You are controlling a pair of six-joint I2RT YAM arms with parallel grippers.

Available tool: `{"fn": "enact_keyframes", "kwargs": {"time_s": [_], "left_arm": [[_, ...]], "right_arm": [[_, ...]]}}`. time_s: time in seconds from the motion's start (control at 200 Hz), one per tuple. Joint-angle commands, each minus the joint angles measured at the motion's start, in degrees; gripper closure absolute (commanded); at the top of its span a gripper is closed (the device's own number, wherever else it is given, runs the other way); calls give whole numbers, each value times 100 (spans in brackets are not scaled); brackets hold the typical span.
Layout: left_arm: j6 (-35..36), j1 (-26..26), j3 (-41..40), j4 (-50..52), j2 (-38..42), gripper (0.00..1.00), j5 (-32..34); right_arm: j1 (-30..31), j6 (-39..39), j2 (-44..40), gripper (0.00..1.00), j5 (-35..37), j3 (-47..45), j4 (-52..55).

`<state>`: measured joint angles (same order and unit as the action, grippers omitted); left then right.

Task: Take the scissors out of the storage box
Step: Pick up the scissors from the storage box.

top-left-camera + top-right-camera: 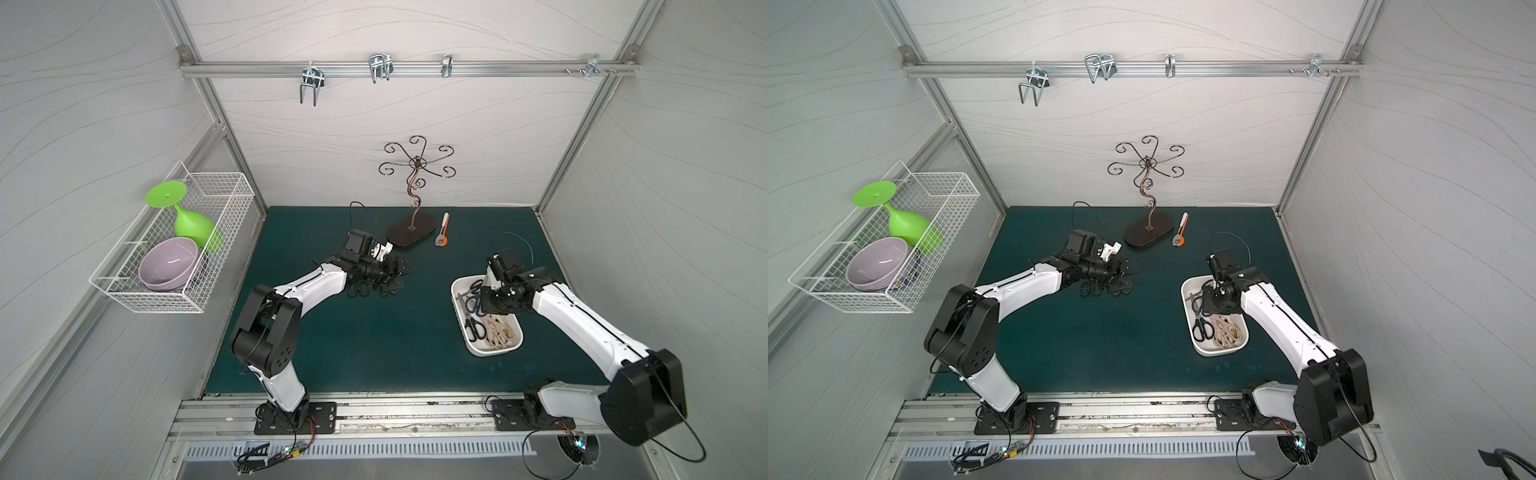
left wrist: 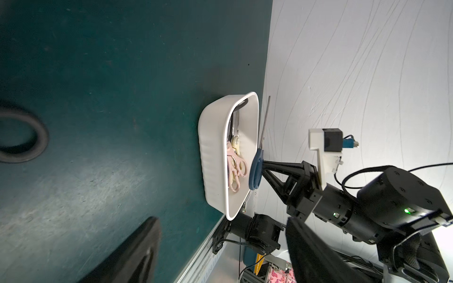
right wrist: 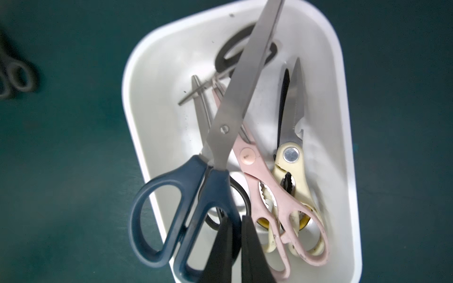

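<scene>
The white storage box (image 1: 490,352) (image 1: 1214,353) sits on the green mat at the right. My right gripper (image 3: 236,220) (image 1: 484,299) is shut on one handle loop of the blue-handled scissors (image 3: 215,186) (image 2: 255,171), holding them just above the box rim. Pink shears (image 3: 264,183), cream shears (image 3: 296,171) and black-handled scissors (image 1: 476,328) lie inside the box. Two small black scissors (image 1: 359,291) (image 1: 1092,289) rest on the mat under my left gripper (image 1: 401,270) (image 2: 220,257), which is open and holds nothing.
A metal scroll stand (image 1: 409,237) and a white-and-orange tool (image 1: 442,232) stand at the back of the mat. A wire basket (image 1: 124,291) with a green goblet and a purple bowl hangs on the left wall. Hooks hang from the back rail (image 1: 380,68).
</scene>
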<state>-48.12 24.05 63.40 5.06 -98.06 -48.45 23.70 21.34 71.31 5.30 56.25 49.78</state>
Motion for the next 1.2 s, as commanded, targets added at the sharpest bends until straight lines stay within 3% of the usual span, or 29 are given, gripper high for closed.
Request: {"fn": "enact_keyframes", "kwargs": {"time_s": [0.0,0.28,0.48,0.78,0.925,1.005,1.195], "left_arm": [[-183,36,299,-406,-196,19,-507],[-355,515,485,-715,-324,23,-782],[-858,737,376,-1354,-400,28,-685],[-956,827,344,-1428,-364,38,-675],[-1005,879,284,-1511,-402,50,-714],[-1044,897,249,-1569,-415,64,-714],[-1052,952,235,-1567,-431,65,-763]], "right_arm": [[-23,-340,-236,100,-388,232,154],[67,-280,156,100,-1307,672,-341],[366,-284,507,100,-1497,957,-535],[465,-168,780,100,-1909,997,-924],[512,-172,850,100,-1928,1051,-924],[512,-141,844,100,-1949,1062,-957],[512,-122,899,100,-2007,1107,-983]]}}
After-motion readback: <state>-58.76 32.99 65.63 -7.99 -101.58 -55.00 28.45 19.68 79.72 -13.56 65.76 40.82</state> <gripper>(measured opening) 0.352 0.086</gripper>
